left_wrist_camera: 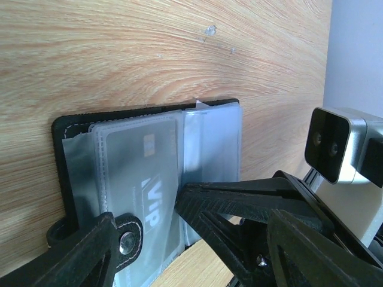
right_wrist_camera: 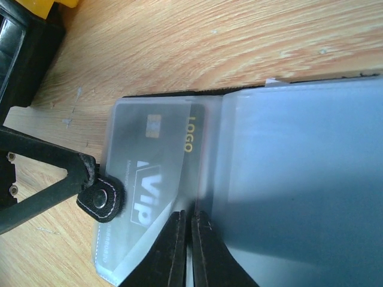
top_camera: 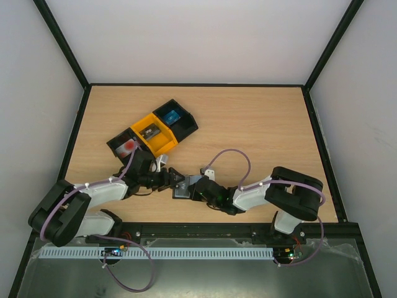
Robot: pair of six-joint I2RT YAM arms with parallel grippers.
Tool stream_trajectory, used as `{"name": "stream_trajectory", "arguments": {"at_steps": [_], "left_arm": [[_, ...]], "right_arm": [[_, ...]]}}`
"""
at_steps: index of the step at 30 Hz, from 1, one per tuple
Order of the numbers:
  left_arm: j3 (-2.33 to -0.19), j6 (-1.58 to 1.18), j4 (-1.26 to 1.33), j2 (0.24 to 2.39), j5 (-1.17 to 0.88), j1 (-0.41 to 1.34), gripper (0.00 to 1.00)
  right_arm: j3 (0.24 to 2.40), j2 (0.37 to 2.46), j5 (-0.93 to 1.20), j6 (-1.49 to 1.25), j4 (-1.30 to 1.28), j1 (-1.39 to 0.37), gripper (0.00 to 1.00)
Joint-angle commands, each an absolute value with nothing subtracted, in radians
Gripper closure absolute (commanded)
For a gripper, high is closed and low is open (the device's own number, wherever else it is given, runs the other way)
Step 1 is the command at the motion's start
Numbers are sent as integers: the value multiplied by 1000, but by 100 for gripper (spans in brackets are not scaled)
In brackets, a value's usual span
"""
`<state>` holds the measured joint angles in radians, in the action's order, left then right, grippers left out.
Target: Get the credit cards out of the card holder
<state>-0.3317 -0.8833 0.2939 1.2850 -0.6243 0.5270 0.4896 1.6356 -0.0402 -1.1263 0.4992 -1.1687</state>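
The card holder [top_camera: 182, 186] lies open on the table between both arms, its black cover [left_wrist_camera: 60, 149] under clear sleeves. A dark credit card [right_wrist_camera: 158, 161] marked VIP sits inside the left sleeve [left_wrist_camera: 140, 173]. My left gripper [top_camera: 166, 179] is open, and one of its fingers [right_wrist_camera: 48, 158] rests against the holder's snap tab [right_wrist_camera: 103, 199]. My right gripper [right_wrist_camera: 189, 224] is shut, its tips at the card's inner edge by the sleeve fold. Whether they pinch the card or only the sleeve does not show. A second sleeve [right_wrist_camera: 299, 167] stands raised on the right.
A row of black and yellow bins [top_camera: 155, 130] stands just behind the holder, with a red item [top_camera: 128, 146] and a blue item [top_camera: 172, 116] in the black ones. A bin corner [right_wrist_camera: 24, 48] shows near the left finger. Bare wood stretches to the right [top_camera: 267, 124].
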Motion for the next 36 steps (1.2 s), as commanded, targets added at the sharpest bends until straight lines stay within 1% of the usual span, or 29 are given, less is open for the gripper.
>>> {"name": "stream_trajectory", "arguments": {"at_steps": [1, 5, 16, 36], "left_arm": [[-324, -865, 290, 1292, -605, 522, 30], [-326, -858, 273, 1291, -586, 522, 28], [-338, -842, 297, 1335, -606, 518, 28], [-335, -867, 378, 1354, -677, 518, 30]], "right_arm": [[471, 1677, -39, -1134, 486, -1164, 94], [474, 1681, -34, -1134, 491, -1164, 94], [479, 1694, -27, -1133, 500, -1165, 94], [489, 1724, -5, -1131, 514, -1164, 93]]}}
